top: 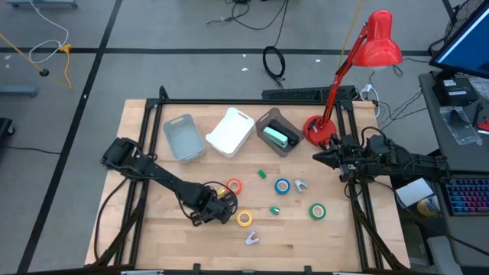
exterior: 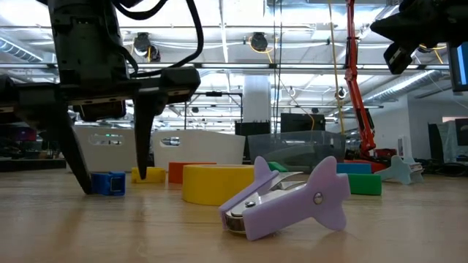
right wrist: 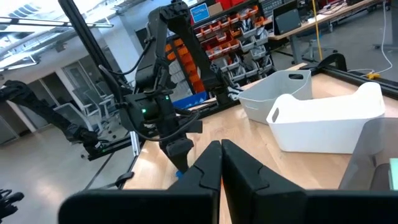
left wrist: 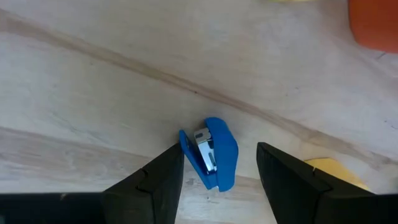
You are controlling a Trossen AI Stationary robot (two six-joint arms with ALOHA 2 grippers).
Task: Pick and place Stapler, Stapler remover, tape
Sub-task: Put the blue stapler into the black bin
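- The left gripper (top: 222,206) is down at the counter (top: 153,237) in the near-left part, its jaws spread with a small blue stapler (left wrist: 214,152) between them, the fingers (left wrist: 155,180) on either side and not touching it
- In the low view that blue stapler (exterior: 108,183) lies on the wood between the two dark fingertips of the left gripper (exterior: 110,179)
- The yellow tape roll (top: 244,218) lies just right of the left gripper; the orange tape roll (top: 234,186) is just beyond it
- The blue tape roll (top: 283,186) sits near the middle, the green tape roll (top: 317,211) to the right
- A lilac staple remover (top: 252,238) lies at the near edge; a second, pale one (top: 300,185) is beside the blue roll
- Three bins stand along the far side: grey (top: 183,137), white (top: 230,131), and a dark bin (top: 269,122) holding a green stapler (top: 276,137)
- The right gripper (top: 317,156) waits at the far right by the red lamp (top: 367,53), jaws pressed together, holding nothing
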